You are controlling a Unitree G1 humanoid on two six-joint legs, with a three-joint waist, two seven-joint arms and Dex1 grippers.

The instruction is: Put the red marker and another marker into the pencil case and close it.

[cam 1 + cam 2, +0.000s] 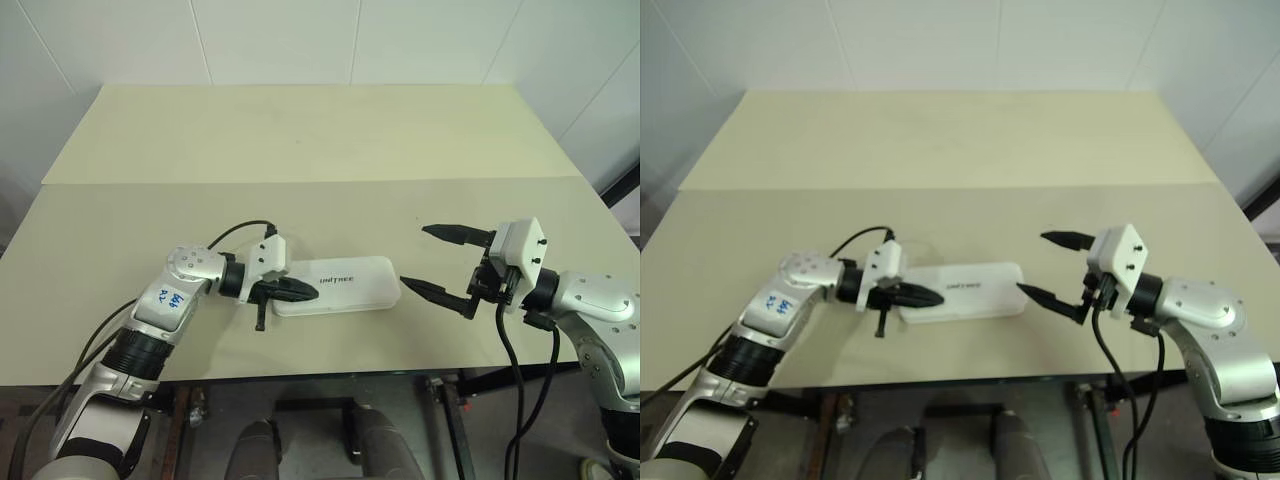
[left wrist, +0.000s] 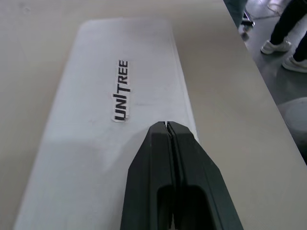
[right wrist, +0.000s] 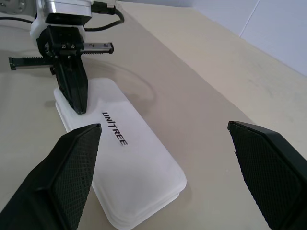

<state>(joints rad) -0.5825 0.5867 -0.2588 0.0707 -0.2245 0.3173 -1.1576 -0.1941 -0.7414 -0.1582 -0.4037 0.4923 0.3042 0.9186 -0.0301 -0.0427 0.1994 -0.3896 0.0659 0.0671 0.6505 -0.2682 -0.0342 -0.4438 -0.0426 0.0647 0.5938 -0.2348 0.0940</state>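
The white pencil case (image 1: 350, 285) lies closed near the table's front edge, its "UNITREE" lettering facing up. My left gripper (image 1: 312, 291) is shut, and its black fingertips (image 2: 166, 125) are together over the left end of the lid, either on it or just above it. My right gripper (image 1: 414, 255) hovers open just past the case's right end, pointing at it, with nothing between its fingers (image 3: 72, 163). The red marker and the other marker are out of view.
The cream table (image 1: 300, 140) has a seam across its middle (image 1: 300, 182), and its front edge (image 1: 300, 378) runs just below the case. A person's shoes (image 2: 288, 45) stand on the floor beyond the table edge.
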